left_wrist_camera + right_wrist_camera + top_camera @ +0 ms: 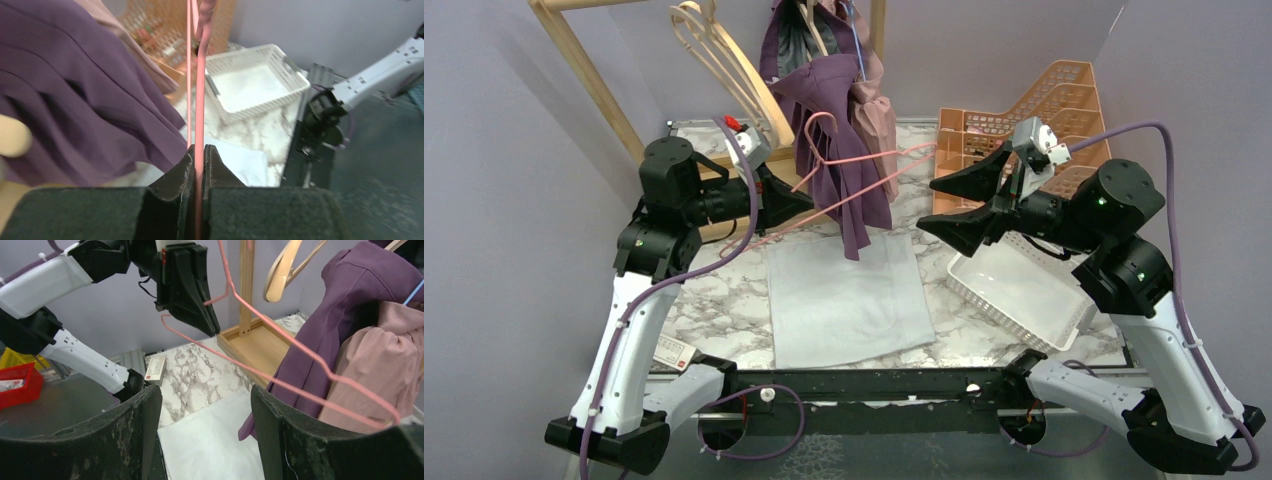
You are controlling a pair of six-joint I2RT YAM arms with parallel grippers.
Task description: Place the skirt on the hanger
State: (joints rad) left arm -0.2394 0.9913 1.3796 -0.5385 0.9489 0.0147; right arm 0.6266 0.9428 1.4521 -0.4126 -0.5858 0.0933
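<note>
left jaws: gripping hanger | right jaws: spread, empty | purple skirt beside hanger, white basket nearby

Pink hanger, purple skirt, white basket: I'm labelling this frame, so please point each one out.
pink hanger (200, 100), left wrist view, on the straight stretch of wire.
purple skirt (859, 225), top external view, on the lower hanging fold.
white basket (1019, 290), top external view, on its bare floor.

Mid-frame, the thin pink wire hanger and draped purple pleated skirt bar the gap between left claw and right claw. Below them, a flat pale grey cloth leaves the marble bench passable. A white slotted plastic basket blocks lower right.
</note>
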